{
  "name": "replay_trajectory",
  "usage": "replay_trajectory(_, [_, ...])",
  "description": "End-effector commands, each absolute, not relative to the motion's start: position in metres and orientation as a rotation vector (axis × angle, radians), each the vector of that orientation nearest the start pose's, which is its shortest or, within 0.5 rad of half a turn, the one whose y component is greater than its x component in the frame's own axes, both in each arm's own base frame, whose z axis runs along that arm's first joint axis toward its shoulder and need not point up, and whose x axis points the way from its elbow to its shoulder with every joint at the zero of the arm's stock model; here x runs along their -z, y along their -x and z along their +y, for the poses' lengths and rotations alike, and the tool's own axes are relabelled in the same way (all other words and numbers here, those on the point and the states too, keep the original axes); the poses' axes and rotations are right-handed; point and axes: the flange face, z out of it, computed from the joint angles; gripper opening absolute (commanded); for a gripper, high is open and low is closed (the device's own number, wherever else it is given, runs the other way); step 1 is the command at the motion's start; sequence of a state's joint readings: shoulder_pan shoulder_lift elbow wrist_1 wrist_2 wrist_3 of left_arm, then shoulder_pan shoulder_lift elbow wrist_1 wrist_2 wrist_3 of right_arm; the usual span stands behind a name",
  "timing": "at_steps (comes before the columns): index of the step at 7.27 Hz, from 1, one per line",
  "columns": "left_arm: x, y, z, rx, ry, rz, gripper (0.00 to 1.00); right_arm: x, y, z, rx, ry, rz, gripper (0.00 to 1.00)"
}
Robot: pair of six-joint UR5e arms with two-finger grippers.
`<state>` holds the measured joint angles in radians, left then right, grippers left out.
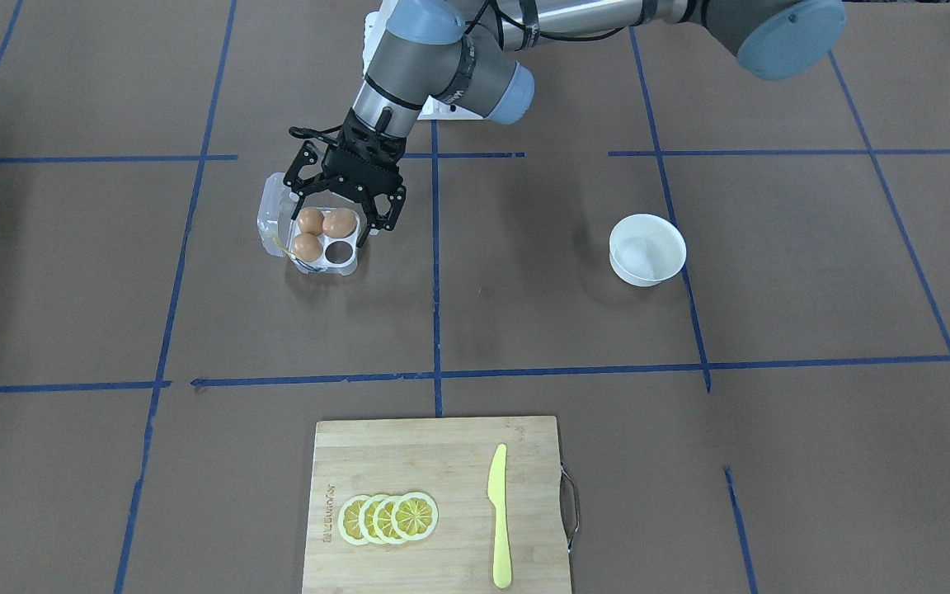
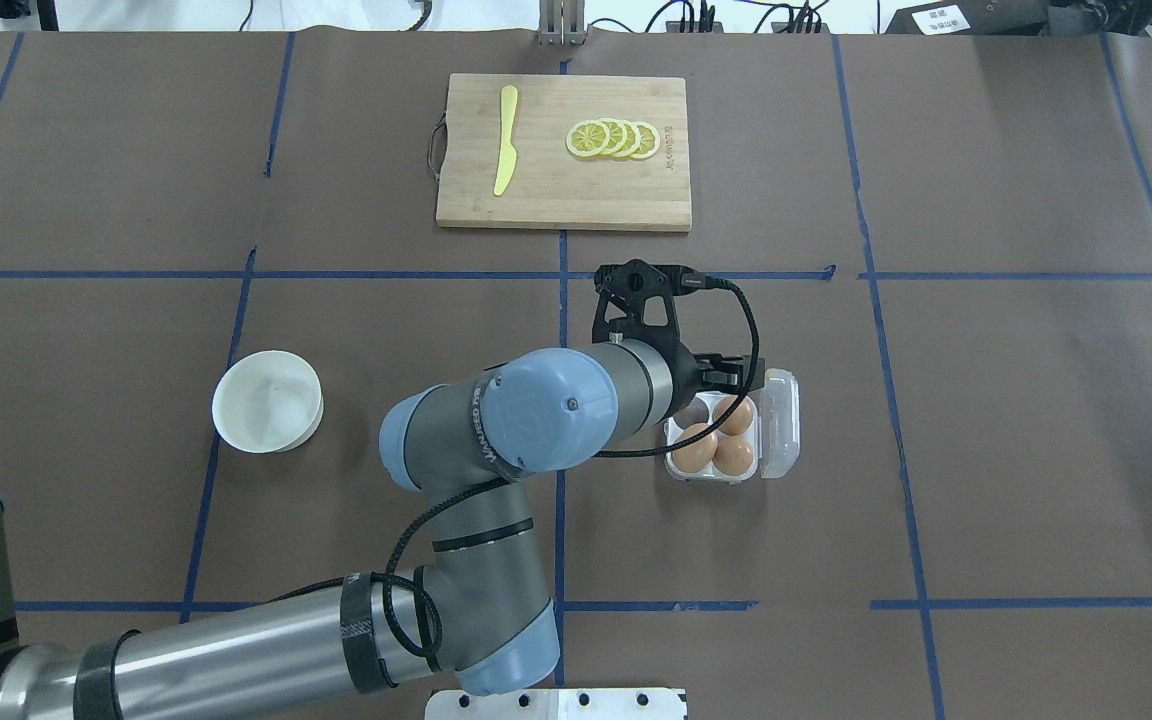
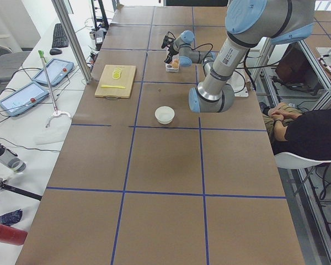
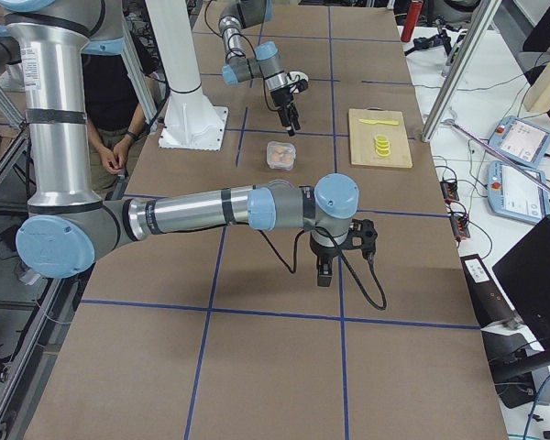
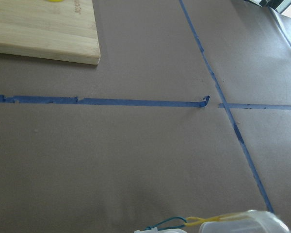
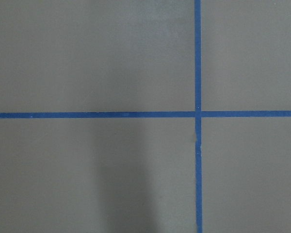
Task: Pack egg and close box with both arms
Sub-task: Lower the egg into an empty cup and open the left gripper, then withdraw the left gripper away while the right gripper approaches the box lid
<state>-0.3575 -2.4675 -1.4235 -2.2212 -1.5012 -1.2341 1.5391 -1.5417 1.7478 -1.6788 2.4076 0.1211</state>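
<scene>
Now left gripper (image 1: pixel 328 224) hovers, fingers spread wide; box (image 1: pixel 341 266) with three eggs (image 1: pixel 340 222) just beneath. Right gripper (image 4: pixel 325 273) far off, jaw state unreadable.

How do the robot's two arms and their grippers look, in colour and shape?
The left arm and right arm are silver-grey tubes with grey joints and light-blue caps. A black cable, held by black straps, runs along each. The left gripper and right gripper are black.
</scene>
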Motion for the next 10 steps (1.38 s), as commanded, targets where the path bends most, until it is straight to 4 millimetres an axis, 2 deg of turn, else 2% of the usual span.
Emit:
replay_trajectory(1, [-0.090, -0.602, -0.418, 0.054, -0.495, 1.297, 0.99, -0.528, -0.006, -0.504, -0.069, -0.008, -0.855, 1.00])
replay_trajectory(2, [-0.099, -0.580, -0.426, 0.045, -0.464, 1.282, 0.99, -0.504, 0.023, -0.501, -0.065, -0.009, -0.830, 1.00])
replay_trajectory(4, [-0.117, -0.530, -0.447, -0.001, -0.416, 1.165, 1.00, -0.443, 0.085, -0.482, -0.153, -0.038, -0.766, 0.98])
replay_trajectory(5, [-0.120, -0.499, -0.460, -0.012, -0.439, 1.093, 1.00, -0.444, 0.125, -0.471, -0.182, -0.064, -0.793, 0.91])
replay_trajectory(6, [-0.123, -0.465, -0.475, -0.070, -0.454, 0.990, 1.00, -0.430, 0.177, -0.455, -0.236, -0.097, -0.848, 0.84])
replay_trajectory(7, [-0.131, -0.436, -0.490, -0.097, -0.476, 0.928, 1.00, -0.420, 0.221, -0.438, -0.253, -0.100, -0.907, 0.70])
replay_trajectory(9, [-0.163, -0.392, -0.515, -0.074, -0.466, 0.821, 1.00, -0.417, 0.266, -0.415, -0.184, -0.071, -0.912, 0.46])
replay_trajectory(10, [-0.160, -0.363, -0.514, -0.109, -0.498, 0.787, 1.00, -0.411, 0.285, -0.405, -0.177, -0.051, -0.922, 0.40])
